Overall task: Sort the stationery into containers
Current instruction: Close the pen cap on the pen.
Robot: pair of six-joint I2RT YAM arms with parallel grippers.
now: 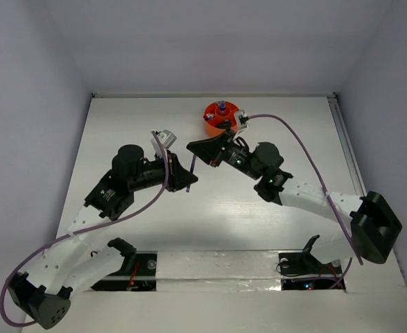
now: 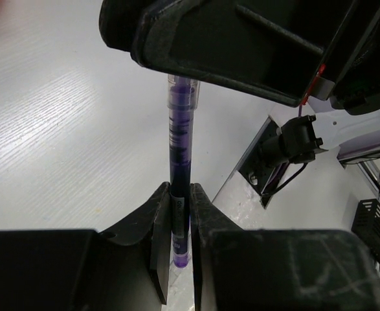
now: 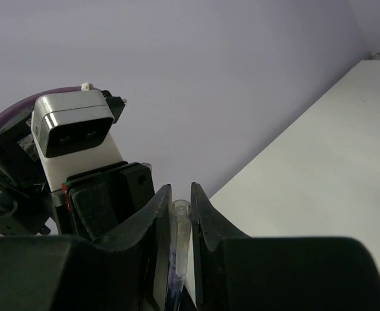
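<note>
A dark blue pen [image 1: 191, 166] with a clear cap hangs in the air between my two grippers, above the white table. My left gripper [image 1: 188, 182] is shut on its lower end; in the left wrist view [image 2: 180, 189] the pen [image 2: 178, 133] runs up from the jaws into the right gripper's black fingers [image 2: 241, 45]. My right gripper [image 1: 193, 148] is closed around the clear cap end [image 3: 180, 217], with the cap between its jaws in the right wrist view [image 3: 180, 188]. The round orange tub [image 1: 220, 116] stands behind the grippers and holds some stationery.
The left arm's white wrist camera [image 3: 73, 133] is close in front of the right gripper. The arm bases sit in cut-outs at the near table edge [image 1: 141, 267]. Purple cables [image 1: 307, 149] loop above the table. Walls close off the left, back and right sides.
</note>
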